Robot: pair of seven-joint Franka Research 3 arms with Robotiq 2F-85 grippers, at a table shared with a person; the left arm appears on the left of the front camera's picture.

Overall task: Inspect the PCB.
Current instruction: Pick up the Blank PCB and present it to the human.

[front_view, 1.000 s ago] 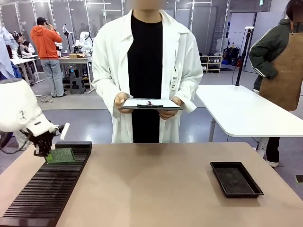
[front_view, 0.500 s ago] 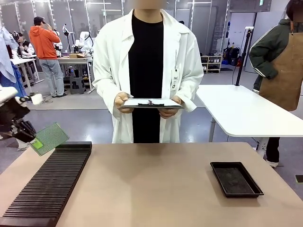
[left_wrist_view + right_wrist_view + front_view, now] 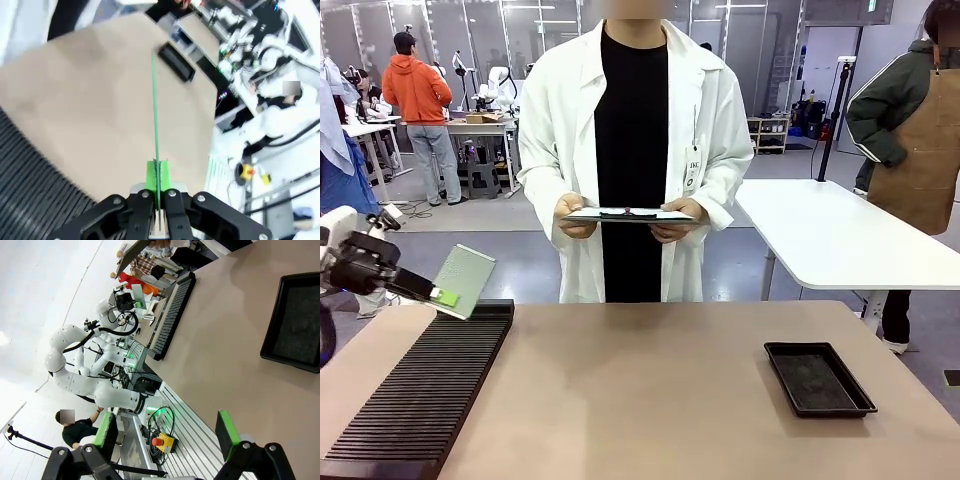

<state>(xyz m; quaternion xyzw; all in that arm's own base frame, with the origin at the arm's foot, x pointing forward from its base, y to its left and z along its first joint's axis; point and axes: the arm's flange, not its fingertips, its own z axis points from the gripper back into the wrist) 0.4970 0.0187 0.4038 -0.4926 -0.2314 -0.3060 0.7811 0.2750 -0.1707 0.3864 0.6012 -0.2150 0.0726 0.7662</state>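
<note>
— On your near side, over the robot-side edge of the table (image 3: 640, 420): your right gripper (image 3: 167, 435), green pads (image 3: 227, 432) wide apart, nothing between them.

— What's on the table?

— Near left you have the black slotted rack (image 3: 420, 390), running from the near edge back toward the far side. Right of centre, well apart from it, sits the shallow black tray (image 3: 820, 378).

— Left gripper?

— Your left gripper (image 3: 430, 292) is at the left edge of the front view, above the rack's far end. Its jaws are clamped together on the PCB (image 3: 468, 277), gripping near the board's lower edge.

— Board attitude?

— It's held up in the air and tilted, pale dotted face toward the front camera, top edge higher and further right than the gripped edge. From your left wrist it's edge-on, a thin green line rising from between the fingers (image 3: 142, 212), with table under it and the rack off to one side.

— Touching the rack?

— I can't tell. Its low corner overlaps the rack's far end in the front view.

— Far side?

— A person in a white coat (image 3: 560, 130) stands at the far edge, holding a clipboard (image 3: 628, 214) level with both hands (image 3: 575, 215), one at each end. Beyond on the right is a second, white table (image 3: 840, 240), with someone in a brown apron (image 3: 925, 150) beside it.
</note>
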